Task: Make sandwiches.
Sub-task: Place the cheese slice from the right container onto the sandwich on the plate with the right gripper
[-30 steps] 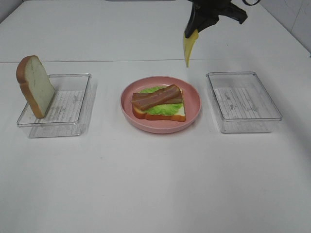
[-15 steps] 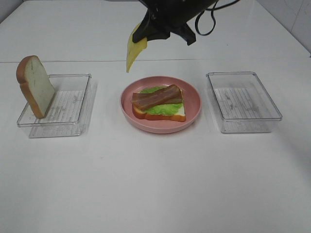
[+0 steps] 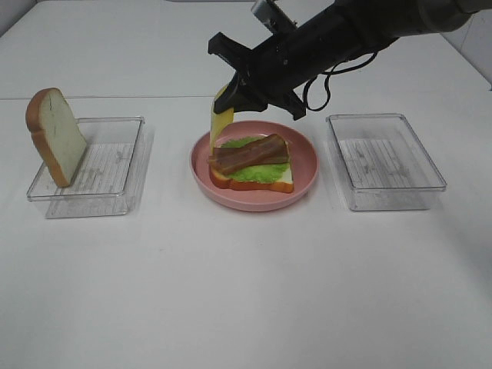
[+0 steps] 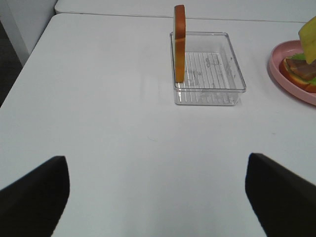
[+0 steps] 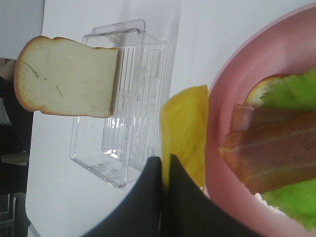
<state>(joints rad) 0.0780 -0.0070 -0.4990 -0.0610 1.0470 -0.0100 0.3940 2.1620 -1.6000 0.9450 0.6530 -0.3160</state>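
Since a second ago, right pincer [image 3: 224,98], clamped on cheese [image 3: 218,127], swung left over plate [image 3: 254,204] rim. Left pincer [image 4: 155,160] apart. Two trays [image 3: 92,206] [image 3: 384,201], two bread slices [image 3: 58,138] [image 3: 220,179], one plate.

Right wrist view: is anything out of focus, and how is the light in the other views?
Right wrist view: the right gripper near the lens is dark and soft; cheese and bread slice are sharp. Left wrist view: left gripper dark, featureless. Exterior high view: even light, faint shadows on the table.

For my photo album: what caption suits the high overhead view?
Shut jaws of the right arm dangle a cheese slice at the pink plate's rim, beside bacon on lettuce on bread.
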